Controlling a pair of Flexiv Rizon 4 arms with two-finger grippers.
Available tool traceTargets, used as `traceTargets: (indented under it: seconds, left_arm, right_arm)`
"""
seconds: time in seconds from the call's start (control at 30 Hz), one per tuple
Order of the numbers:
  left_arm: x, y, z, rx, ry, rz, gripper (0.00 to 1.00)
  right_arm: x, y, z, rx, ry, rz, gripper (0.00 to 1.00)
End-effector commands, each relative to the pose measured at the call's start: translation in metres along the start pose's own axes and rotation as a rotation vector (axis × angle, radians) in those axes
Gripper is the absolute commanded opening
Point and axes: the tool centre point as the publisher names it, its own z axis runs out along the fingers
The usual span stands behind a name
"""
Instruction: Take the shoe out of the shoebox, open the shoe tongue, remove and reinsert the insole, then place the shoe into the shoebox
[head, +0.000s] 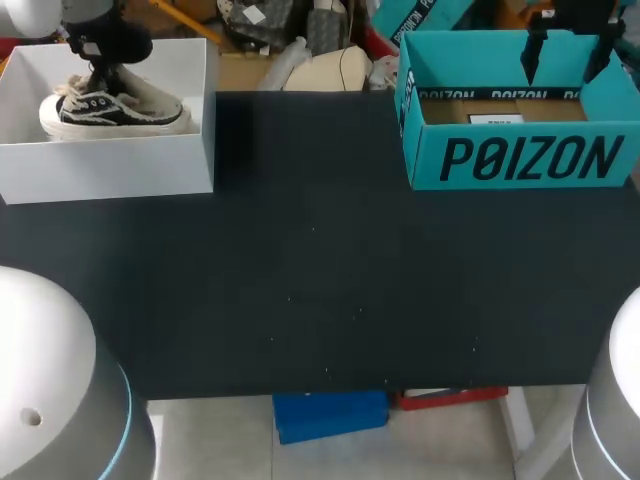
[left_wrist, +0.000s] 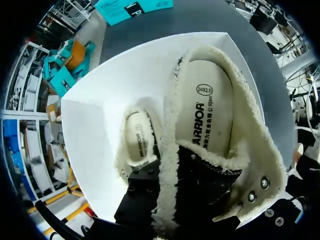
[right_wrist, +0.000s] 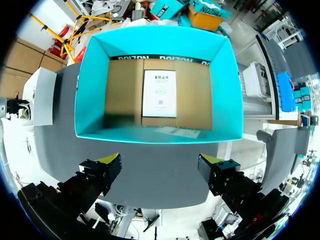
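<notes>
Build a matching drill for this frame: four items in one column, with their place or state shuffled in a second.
Column 1
1. black-and-white fleece-lined canvas sneaker
2. teal cardboard box
3. white rectangular cardboard shoebox
4. right claw

Column 2
A. open, holding nothing, above the teal box
B. far right of the dark table, white paper label on its floor
C. far left of the table, shoe inside
D. lying inside the white box

Pairs: 1-D, 2-B, 3-C, 4-A
</notes>
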Motion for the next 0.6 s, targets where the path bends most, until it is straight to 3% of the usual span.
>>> traceTargets:
  seconds: [0.03, 0.13, 0.27, 0.37, 0.6]
  left_arm:
    - [0.013, -0.018, -0.088, -0.036, -0.073, -0.007, 0.00]
    - [0.018, -0.041, -0.121, -0.031, -0.120, -0.010, 0.00]
    - [0.033, -0.083, -0.149, -0.007, -0.152, -0.011, 0.00]
    - [0.046, -0.117, -0.158, 0.002, -0.164, 0.002, 0.00]
    - [0.091, -0.229, -0.160, 0.037, -0.127, 0.042, 0.00]
  right_arm:
    - [0.000, 0.000, 0.000, 0.000, 0.000, 0.000, 1.00]
    - [0.000, 0.000, 0.000, 0.000, 0.000, 0.000, 1.00]
    - [0.000, 0.000, 0.000, 0.000, 0.000, 0.000, 1.00]
    - [0.000, 0.000, 0.000, 0.000, 0.000, 0.000, 1.00]
    - [0.000, 0.000, 0.000, 0.000, 0.000, 0.000, 1.00]
